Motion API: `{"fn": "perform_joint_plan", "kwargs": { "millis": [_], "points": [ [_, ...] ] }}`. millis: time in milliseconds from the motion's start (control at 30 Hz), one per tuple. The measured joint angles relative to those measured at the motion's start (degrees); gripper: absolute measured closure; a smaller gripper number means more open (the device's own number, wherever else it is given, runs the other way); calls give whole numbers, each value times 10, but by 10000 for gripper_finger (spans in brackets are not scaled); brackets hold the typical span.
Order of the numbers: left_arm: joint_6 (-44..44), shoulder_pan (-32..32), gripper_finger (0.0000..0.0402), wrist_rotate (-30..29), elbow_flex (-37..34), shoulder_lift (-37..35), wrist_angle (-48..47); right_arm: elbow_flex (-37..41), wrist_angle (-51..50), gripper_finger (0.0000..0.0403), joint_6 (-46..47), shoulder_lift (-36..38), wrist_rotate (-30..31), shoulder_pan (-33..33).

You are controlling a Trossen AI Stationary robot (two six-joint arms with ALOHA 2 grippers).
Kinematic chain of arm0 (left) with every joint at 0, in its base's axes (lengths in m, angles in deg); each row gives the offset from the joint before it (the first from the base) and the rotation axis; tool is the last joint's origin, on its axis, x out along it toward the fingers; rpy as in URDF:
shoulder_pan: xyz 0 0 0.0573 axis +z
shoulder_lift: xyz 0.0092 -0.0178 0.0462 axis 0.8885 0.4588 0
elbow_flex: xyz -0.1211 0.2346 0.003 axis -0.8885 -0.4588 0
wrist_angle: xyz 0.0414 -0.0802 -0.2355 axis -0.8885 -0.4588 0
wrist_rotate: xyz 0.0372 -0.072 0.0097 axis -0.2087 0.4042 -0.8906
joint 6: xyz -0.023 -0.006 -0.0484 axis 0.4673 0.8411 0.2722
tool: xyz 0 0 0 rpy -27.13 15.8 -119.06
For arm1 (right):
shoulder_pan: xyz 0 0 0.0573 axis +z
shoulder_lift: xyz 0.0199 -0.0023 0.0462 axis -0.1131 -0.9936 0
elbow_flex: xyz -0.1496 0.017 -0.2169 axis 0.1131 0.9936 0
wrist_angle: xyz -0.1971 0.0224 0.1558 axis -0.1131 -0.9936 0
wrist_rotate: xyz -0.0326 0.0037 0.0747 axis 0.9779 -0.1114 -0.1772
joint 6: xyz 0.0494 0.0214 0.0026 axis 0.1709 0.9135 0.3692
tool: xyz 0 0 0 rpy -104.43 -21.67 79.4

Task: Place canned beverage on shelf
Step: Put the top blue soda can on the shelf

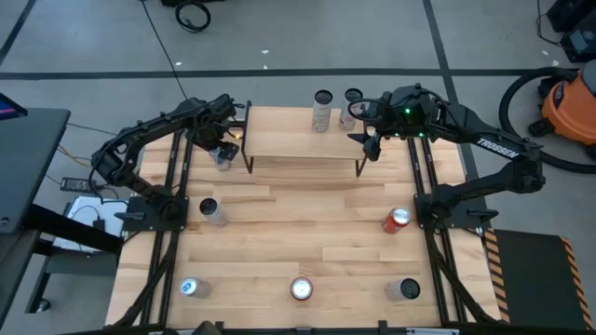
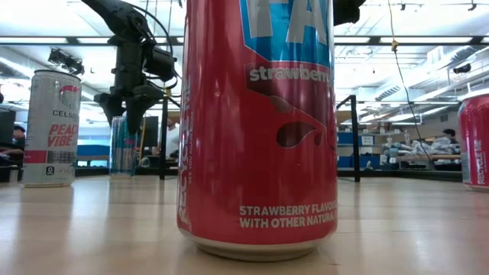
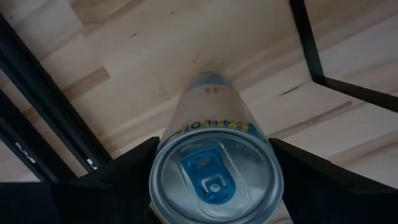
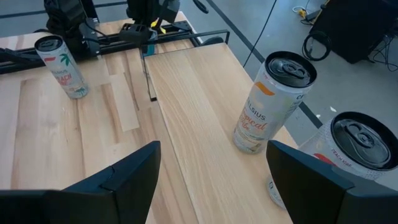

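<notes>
A slim silver can [image 3: 214, 177] with a blue tab stands upright on the table just off the left end of the shelf [image 1: 303, 144]. My left gripper [image 1: 222, 149] hangs straight above it, open and pointing down. One finger [image 3: 127, 177] stands on each side of the can's top; I see no closing on it. In the low view the gripper [image 2: 126, 111] is level with the top of this can [image 2: 122, 149]. My right gripper [image 1: 371, 141] hovers open above the shelf's right end with nothing between its fingers. A pale can [image 4: 270, 102] stands on the shelf board [image 4: 186, 106].
Another can [image 4: 354, 155] stands on the board near the shelf's far right corner. Loose cans stand on the table: one at mid left [image 1: 212, 212], a red one at mid right [image 1: 398, 220], and three along the near edge [image 1: 191, 288], [image 1: 301, 289], [image 1: 403, 289]. The shelf's black legs [image 3: 311, 43] are close to my left gripper.
</notes>
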Motion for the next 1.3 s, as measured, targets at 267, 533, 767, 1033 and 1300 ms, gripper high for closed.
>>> {"fn": "perform_joint_plan", "kwargs": {
  "millis": [267,533,767,1033,1300],
  "points": [
    [-4,0,126,0,0,0,-12,0,0,101,0,0,0,0],
    [-25,0,171,1,1,-1,-19,0,0,101,0,0,0,0],
    [-46,-2,164,2,40,-2,-79,0,-1,101,0,0,0,0],
    [-46,-18,166,2,158,-2,-160,0,0,101,0,0,0,0],
    [-39,-47,162,3,333,-2,-243,0,0,101,0,-1,0,0]
  ]
}}
